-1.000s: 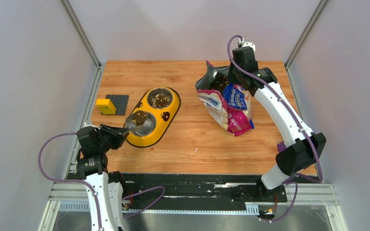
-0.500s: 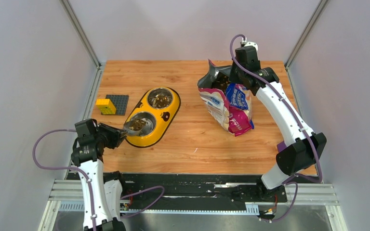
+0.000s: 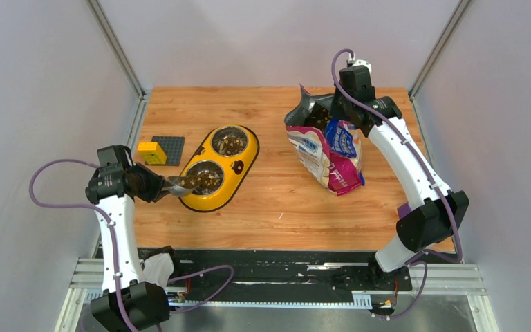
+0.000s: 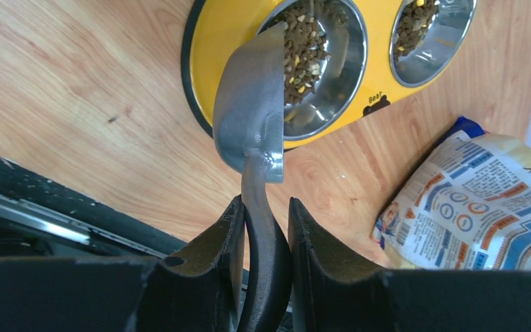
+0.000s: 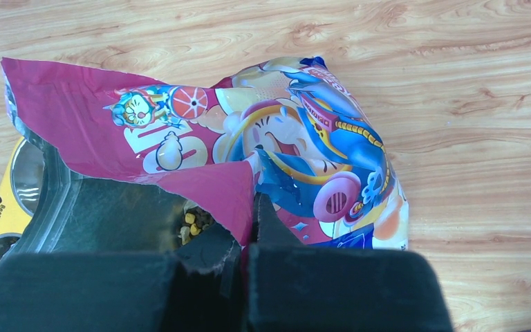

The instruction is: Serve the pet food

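At the far left of the counter (image 3: 276, 207) a yellow block (image 3: 152, 153) sat touching a grey studded plate (image 3: 171, 148). Just nearer, the left pincer (image 4: 263, 207) was clamped on the handle of a grey scoop (image 4: 252, 111), one finger on each side of it. The scoop was tilted, its cup reaching over the rim of the near bowl (image 4: 333, 88) of a yellow feeder (image 4: 225, 31). Kibble (image 4: 304, 48) lay in that bowl, and more lay in the far bowl (image 4: 451, 40) beside it; whether any was in the scoop could not be told.

Well apart to the right, the pink-and-blue bag (image 3: 332, 155) stood slumped on the counter with its mouth open toward the feeder. The right pincer (image 5: 245, 232) was shut on the torn pink edge of that mouth, holding it up. In the right wrist view a few pellets showed inside the bag, just below the gripped edge.
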Tool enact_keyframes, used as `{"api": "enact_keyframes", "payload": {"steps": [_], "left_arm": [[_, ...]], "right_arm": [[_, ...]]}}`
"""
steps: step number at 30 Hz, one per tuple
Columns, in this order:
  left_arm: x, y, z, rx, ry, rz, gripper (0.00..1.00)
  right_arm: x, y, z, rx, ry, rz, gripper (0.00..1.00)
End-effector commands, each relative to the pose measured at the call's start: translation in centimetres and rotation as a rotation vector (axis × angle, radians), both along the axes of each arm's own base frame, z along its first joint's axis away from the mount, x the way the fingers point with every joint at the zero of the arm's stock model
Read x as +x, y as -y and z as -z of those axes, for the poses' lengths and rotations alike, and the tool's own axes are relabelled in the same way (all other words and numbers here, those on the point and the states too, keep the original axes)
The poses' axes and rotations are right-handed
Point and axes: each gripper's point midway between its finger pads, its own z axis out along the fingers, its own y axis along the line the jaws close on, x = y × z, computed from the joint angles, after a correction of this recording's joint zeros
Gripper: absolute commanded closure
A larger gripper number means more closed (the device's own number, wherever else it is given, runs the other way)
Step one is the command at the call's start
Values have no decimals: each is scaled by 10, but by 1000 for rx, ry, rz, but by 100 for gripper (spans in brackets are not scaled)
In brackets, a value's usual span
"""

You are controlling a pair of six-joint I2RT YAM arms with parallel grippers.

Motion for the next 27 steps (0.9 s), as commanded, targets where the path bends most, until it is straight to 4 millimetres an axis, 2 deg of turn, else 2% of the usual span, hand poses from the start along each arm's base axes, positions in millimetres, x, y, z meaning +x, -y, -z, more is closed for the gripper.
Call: {"api": "enact_keyframes", "payload": {"steps": [1,8,16,24,26,27], "left_arm": [[-6,-11,-10,87,-27,47,100],[-4,-18,-13,140,-45,103,100],[6,-32,-52,269,21,178,100],[21,-9,-69,206,129,298,100],[34,5,-84,180,242,366,100],[38,21,-93,133,307,428,100]], "right_arm": [[2,3,-8,23,34,21,100],[3,7,-8,20,34,29,100],[3,8,-9,19,36,32,100],[4,6,-7,21,31,27,100],[4,5,-8,28,32,19,100],[4,4,-8,30,30,13,100]]}}
